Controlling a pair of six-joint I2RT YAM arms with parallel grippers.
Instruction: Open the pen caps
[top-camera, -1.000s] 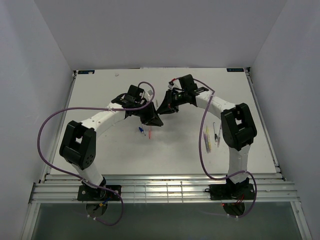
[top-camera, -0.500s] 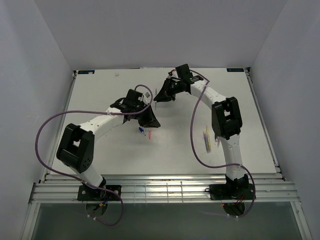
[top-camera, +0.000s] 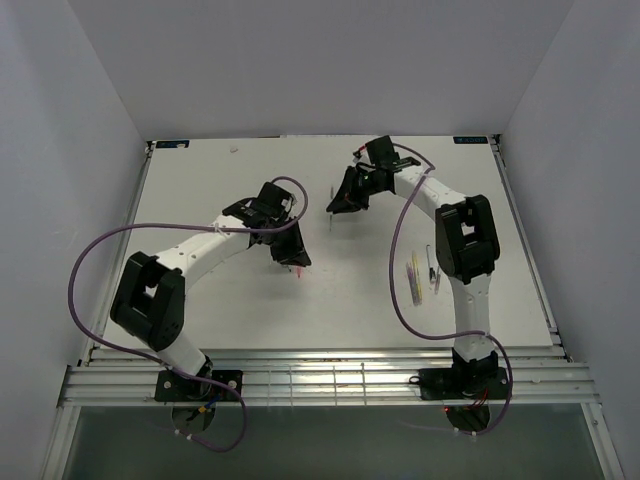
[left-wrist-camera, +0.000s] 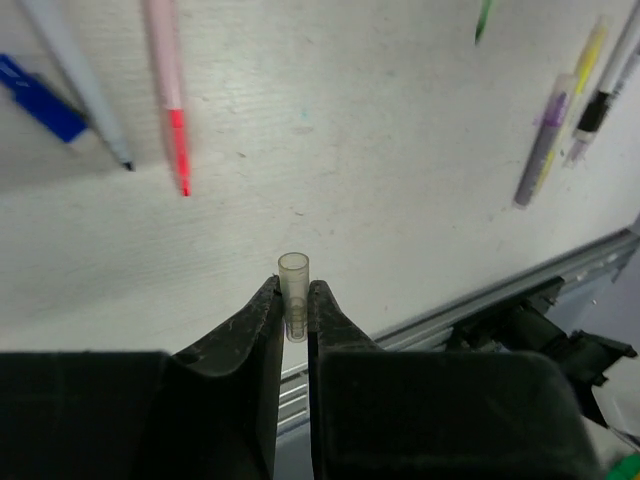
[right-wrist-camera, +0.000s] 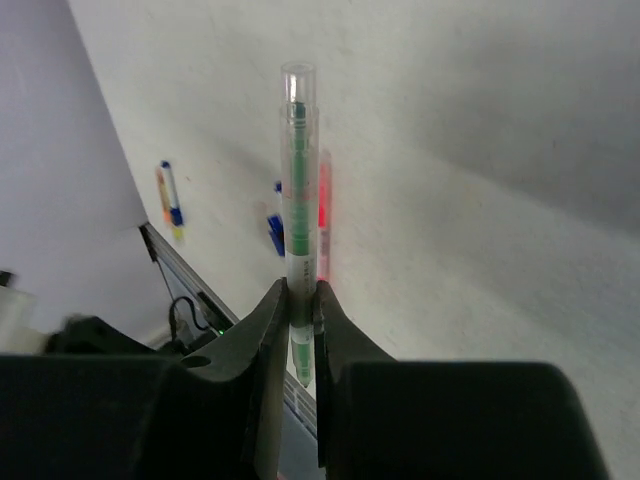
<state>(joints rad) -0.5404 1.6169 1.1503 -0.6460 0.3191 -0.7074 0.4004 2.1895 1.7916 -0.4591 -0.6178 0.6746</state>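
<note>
My left gripper is shut on a small clear pen cap, held upright above the table. In the top view it hovers over a red pen, a blue-white pen and a loose blue cap. My right gripper is shut on a clear-bodied green pen, its bare tip showing between the fingers. In the top view it sits right of and beyond the left gripper, apart from it.
Several pens lie in a group on the table's right side, also in the left wrist view. An orange, blue and yellow pen lies near the metal rails along the near edge. White walls enclose the table.
The two grippers, close together a second ago, have pulled apart. The right one moved away with the green pen; the left one moved toward the near side with the clear cap.
</note>
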